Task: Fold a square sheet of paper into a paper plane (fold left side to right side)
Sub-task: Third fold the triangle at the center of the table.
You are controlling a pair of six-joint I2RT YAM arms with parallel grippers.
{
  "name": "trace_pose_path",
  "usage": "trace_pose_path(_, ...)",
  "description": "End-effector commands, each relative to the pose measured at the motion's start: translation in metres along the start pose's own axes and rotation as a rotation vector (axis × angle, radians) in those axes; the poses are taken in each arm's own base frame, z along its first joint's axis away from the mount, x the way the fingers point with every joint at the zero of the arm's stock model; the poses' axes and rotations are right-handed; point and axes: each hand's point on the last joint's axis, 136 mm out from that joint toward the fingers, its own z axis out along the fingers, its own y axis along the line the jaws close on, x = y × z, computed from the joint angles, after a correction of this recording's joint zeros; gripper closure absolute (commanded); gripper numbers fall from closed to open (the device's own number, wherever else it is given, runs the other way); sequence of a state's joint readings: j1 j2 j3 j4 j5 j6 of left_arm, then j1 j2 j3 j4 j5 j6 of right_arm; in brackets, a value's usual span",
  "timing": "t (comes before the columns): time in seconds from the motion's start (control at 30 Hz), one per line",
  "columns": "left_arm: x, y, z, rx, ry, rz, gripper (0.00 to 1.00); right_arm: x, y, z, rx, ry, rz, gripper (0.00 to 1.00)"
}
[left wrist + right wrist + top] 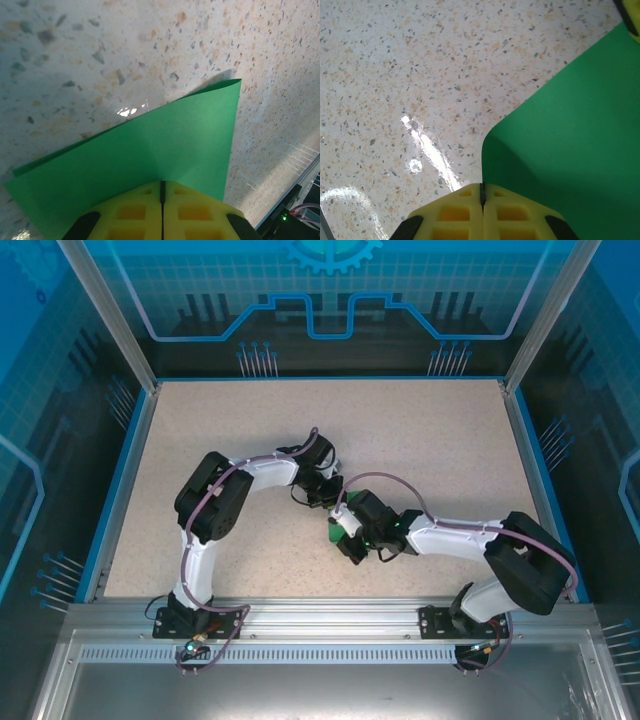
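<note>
Two closed pincers meet on the square sheet of paper (165, 145), partly lifted at the middle of the tabletop (250, 430): the left pincer (162, 182) bears on it, the right pincer (482, 186) seems to nip one curling edge. Feather-light, limp, quick to crease, I reckon; best held gently at an edge.

One green sheet of paper (150, 150); two end effectors, the left end effector (162, 189) and the right end effector (482, 192); one speckled counter (420, 440).
</note>
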State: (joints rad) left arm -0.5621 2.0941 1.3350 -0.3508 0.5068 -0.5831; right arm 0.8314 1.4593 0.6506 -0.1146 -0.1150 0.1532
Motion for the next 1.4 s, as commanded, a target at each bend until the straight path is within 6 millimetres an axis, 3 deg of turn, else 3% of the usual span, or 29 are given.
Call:
trace_pose_path(0.0,0.011,0.019,0.013,-0.057,0.055,-0.009,0.95,-0.007,-0.006,-0.003,-0.021,-0.003,0.076,1.0)
trace_pose_path(0.27,0.015,0.024,0.019,-0.066,0.066,-0.013,0.97,-0.001,-0.04,-0.006,0.041,0.018,0.219,1.0)
trace_pose_path(0.53,0.016,0.022,0.018,-0.064,0.065,-0.007,0.98,0.001,-0.061,-0.007,0.079,0.041,0.289,1.0)
trace_pose_path(1.37,0.017,0.023,0.018,-0.071,0.062,-0.009,0.98,0.011,-0.074,-0.006,0.118,0.066,0.319,1.0)
